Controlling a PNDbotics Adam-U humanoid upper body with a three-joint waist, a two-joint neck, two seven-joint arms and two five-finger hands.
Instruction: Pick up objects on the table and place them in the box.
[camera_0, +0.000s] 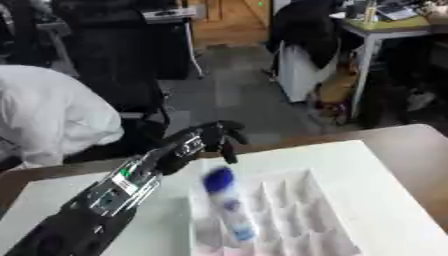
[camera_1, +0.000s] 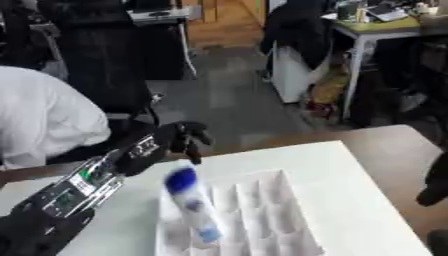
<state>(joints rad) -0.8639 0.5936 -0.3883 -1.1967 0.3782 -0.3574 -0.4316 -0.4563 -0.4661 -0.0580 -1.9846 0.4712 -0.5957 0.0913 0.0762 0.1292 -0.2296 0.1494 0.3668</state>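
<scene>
Closest to the camera in the left eye view, the left arm is reaching up from the lower left, and its left hand (camera_0: 206, 141) is hanging with fingers curled downward and nothing between them, open rather than grasping. Just below and to the right of those fingers, a white bottle (camera_0: 227, 205) with a blue cap is upright but tilted, blurred, over the left cells of the white box (camera_0: 319, 220), apart from the hand; whether it is resting in a cell or tipping I cannot tell. One risk, as I judge it, is the bottle settling across the dividers instead of inside a cell, because it is slanting; another is the curled fingers clipping the blue cap and knocking it out onto the table (camera_0: 411, 145). In the right eye view, a dark shape at the right edge, beyond the box from the left hand, is probably the right hand (camera_1: 435, 187), but its fingers are not showing clearly, so I cannot tell its state. Counting: one bottle, one box, two hands.
</scene>
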